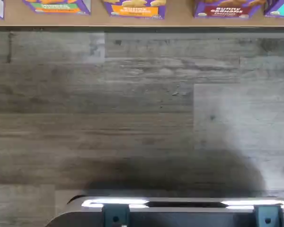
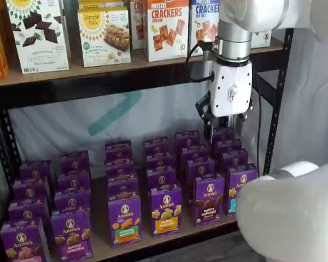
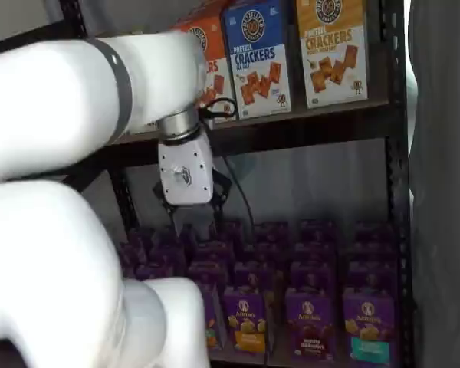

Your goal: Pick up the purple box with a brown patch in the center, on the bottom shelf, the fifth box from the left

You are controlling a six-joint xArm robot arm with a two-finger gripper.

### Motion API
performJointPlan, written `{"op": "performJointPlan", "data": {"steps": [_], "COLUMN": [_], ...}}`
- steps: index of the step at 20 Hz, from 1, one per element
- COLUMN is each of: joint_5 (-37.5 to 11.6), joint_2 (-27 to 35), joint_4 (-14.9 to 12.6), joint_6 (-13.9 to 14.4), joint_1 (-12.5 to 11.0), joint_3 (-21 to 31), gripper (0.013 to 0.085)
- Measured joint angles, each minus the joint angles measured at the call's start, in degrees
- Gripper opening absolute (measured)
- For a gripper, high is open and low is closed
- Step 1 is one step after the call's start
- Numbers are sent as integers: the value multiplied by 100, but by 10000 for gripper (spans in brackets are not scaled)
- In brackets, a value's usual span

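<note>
The end effector (image 2: 225,126) hangs above the back rows of purple boxes on the bottom shelf (image 2: 153,240), its white body below the upper shelf in both shelf views; its black fingers merge with the dark boxes behind them, so whether they stand wide or narrow cannot be told. The brown-patch box (image 2: 209,198) stands upright at the front of the bottom shelf, between an orange-patch box (image 2: 165,209) on one side and a teal-patch box (image 2: 238,188) on the other, well below the end effector and untouched. In a shelf view the same box (image 3: 309,323) appears near the front edge. The wrist view shows grey plank flooring (image 1: 142,118), with the fronts of several boxes lined along the shelf edge, the brown-patch one (image 1: 226,9) among them. Cracker boxes (image 2: 167,28) fill the upper shelf.
</note>
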Motion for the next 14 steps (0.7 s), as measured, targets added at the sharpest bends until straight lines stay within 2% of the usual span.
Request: {"op": "performJointPlan", "data": {"steps": [3,8,14], "joint_5": [3,-47,-407], "joint_2": [-2,-20,53], "joint_4": [-178,-193,-267], "joint_6": [117,95,162], "joint_1": [95,66,115], "joint_3": [-2,45,234], "gripper": [850,850,850]}}
